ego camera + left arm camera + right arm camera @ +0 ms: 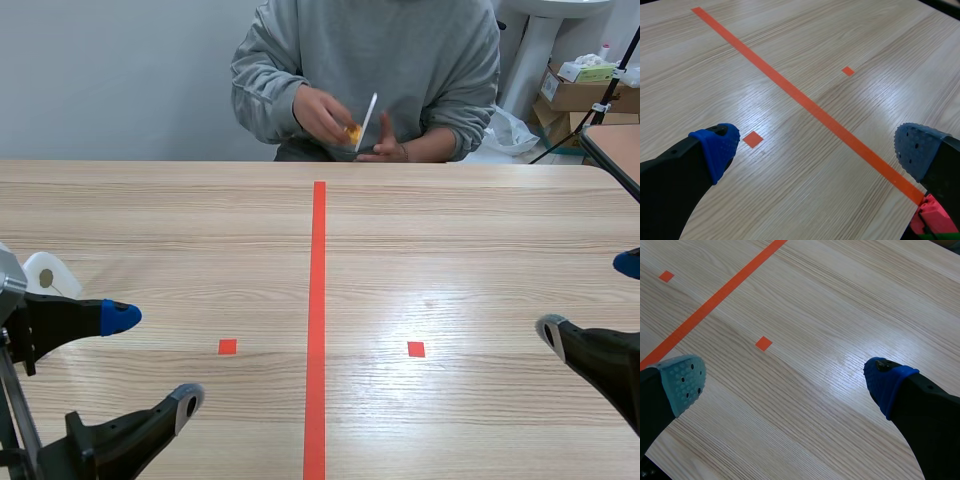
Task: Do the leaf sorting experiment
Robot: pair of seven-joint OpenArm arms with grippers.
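Left tool (155, 358) low at the near left corner of the surface (480, 250), fingers wide apart, nothing between them; the left wrist view shows the same, left tool (815, 147) spread over bare wood with the small tape square (753, 139) just ahead of one pad. Right tool (590, 296) low at the near right edge, also spread and holding nothing; in its own wrist view the right tool (785, 380) hangs over bare wood, the other tape square (763, 343) ahead of it. Likely both are parked back and open to wait for material, one arm per half, with the red tape line (318, 300) splitting the surface down the middle, probably into two sorting sides. A white block with what looks like a round olive leaf on it stands at the left edge of the surface, behind the left tool. Another candidate is a small orange-yellow piece (352, 132) pinched in one hand (322, 112) of the person (370, 60) seated across, held up in the air against a thin white card (367, 122), with the other hand (385, 150) just under it at the far edge; cannot tell if it really is a leaf. The sorting seems to be under way, with the next piece being readied. There is plenty of open room: but for the block at the left edge, both halves are free for wide sweeps and nothing stands between the tools. Watch the near edge close under both tools, and the person's hands at the far edge if either arm reaches long.
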